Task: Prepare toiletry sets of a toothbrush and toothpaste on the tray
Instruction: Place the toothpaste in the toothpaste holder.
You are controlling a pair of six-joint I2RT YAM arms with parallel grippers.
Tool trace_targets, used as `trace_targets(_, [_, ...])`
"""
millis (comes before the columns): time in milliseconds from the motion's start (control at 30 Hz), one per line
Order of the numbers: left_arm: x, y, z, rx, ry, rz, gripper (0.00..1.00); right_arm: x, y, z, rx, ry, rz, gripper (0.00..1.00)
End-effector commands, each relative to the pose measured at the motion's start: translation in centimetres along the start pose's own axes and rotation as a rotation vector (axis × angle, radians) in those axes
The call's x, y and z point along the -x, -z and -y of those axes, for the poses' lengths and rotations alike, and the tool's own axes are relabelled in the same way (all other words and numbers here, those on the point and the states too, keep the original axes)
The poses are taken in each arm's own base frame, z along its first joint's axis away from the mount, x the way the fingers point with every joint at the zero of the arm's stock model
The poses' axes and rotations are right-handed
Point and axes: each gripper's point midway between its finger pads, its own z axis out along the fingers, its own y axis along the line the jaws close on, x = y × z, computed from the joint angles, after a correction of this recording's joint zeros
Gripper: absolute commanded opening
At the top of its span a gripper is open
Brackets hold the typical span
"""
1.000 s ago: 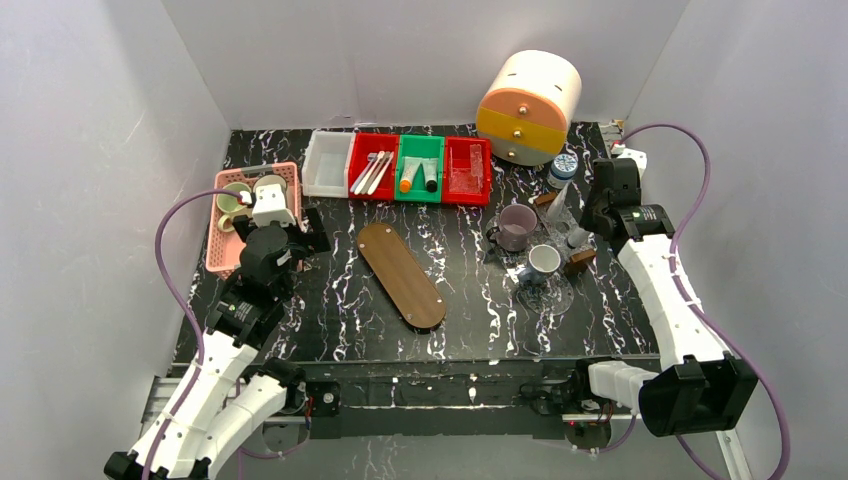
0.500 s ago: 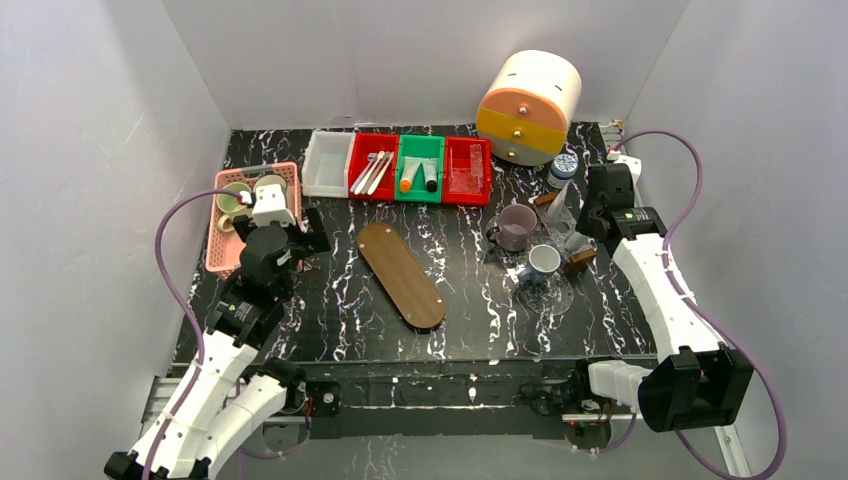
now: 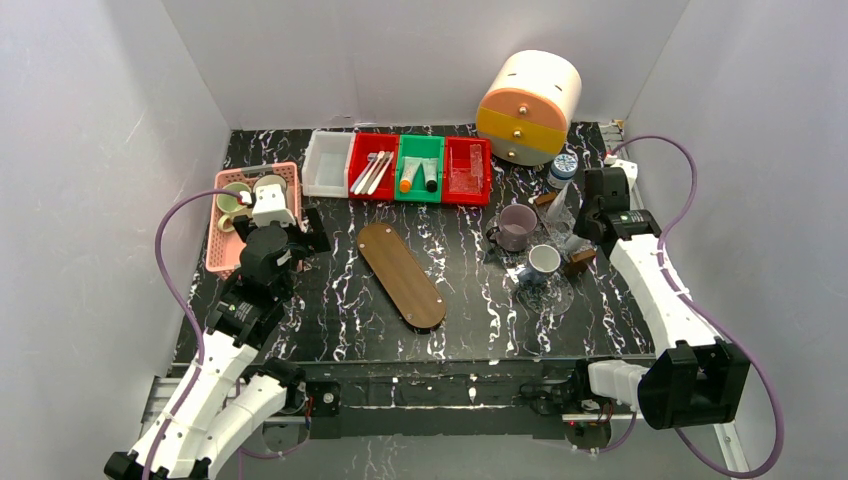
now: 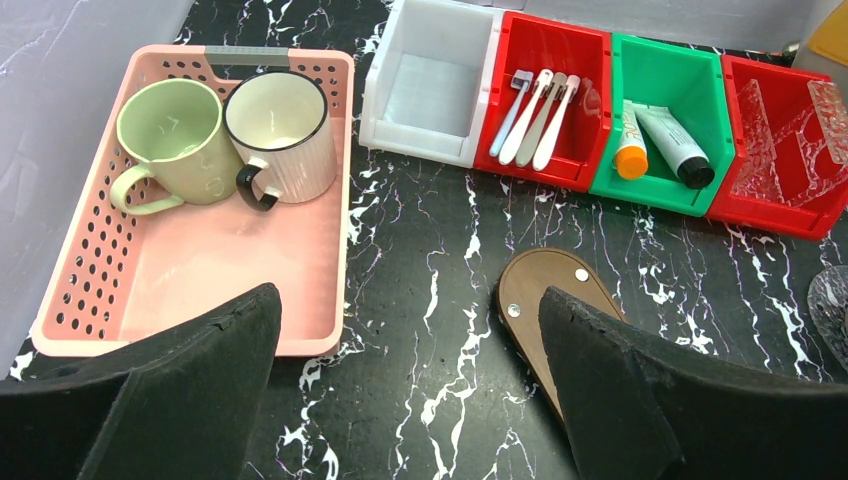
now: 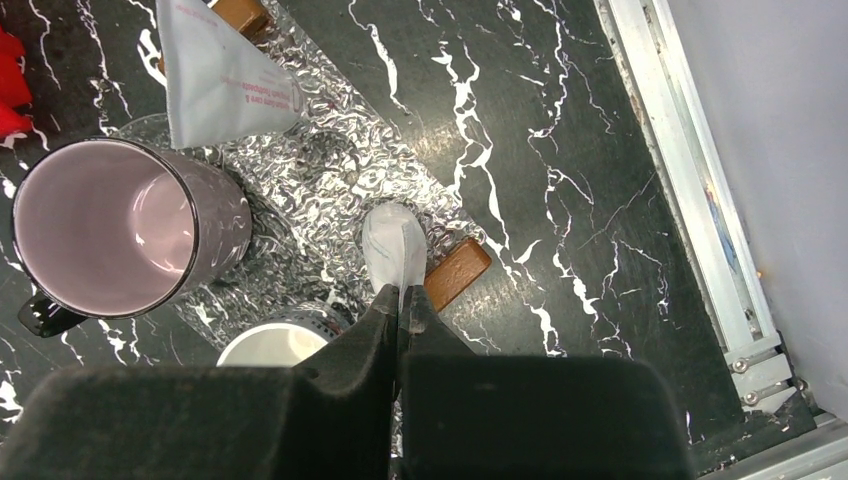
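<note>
**Toothbrushes and tubes in their bins; right gripper pinching a small tube**

Slim white toothbrushes [image 4: 535,115] lie in a red bin [image 4: 552,28]. An orange-capped tube [image 4: 630,150] and a dark-capped tube [image 4: 675,145] lie in the green bin [image 4: 665,62] beside it. Both bins are ahead of the left gripper [image 4: 408,300], whose fingers stand wide apart. The brown oval tray [image 4: 535,300] lies just ahead of its right finger, and a pink basket [image 4: 200,280] is ahead to its left. The right gripper [image 5: 400,300] is pressed together on the flat end of a small white tube [image 5: 392,240], over a crinkled glass dish [image 5: 330,170]. A purple mug [image 5: 110,230] stands to its left.

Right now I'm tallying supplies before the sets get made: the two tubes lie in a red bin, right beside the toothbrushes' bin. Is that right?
Not quite. The two tubes lie in the green bin, not a red one, right beside the red bin of toothbrushes. The left wrist view shows it.
</note>
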Motion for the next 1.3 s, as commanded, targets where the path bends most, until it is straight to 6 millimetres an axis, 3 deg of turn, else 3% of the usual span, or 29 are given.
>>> trace_targets(0, [-0.1,-0.1,-0.2,0.010,0.005,0.005,0.98,0.3,-0.6,0.0,-0.010,-0.029,0.022,0.08])
trace_targets(267, [-0.1,-0.1,-0.2,0.007,0.007,0.006,0.98,-0.5,-1.0,0.0,-0.010,-0.023,0.012,0.19])
trace_targets(533, [-0.1,-0.1,-0.1,0.004,0.004,0.003,0.98,0.8,0.2,-0.8,0.046,-0.048,0.051,0.44])
trace_targets(633, [0.0,0.0,-0.1,0.001,0.010,0.010,0.98,2.2,1.4,-0.9,0.070,-0.070,0.097,0.46])
trace_targets(900, [-0.5,-0.2,0.3,-0.017,-0.004,-0.011,0.98,5.5,5.6,-1.6,0.194,-0.106,0.255,0.65])
trace_targets(1067, [-0.5,-0.5,0.7,-0.025,-0.002,-0.023,0.98,6.3,8.8,-2.3,0.318,-0.126,0.352,0.76])
trace_targets(1267, [-1.2,-1.2,1.6,-0.042,0.015,-0.062,0.98,6.9,12.0,-1.8,0.383,-0.117,0.478,0.85])
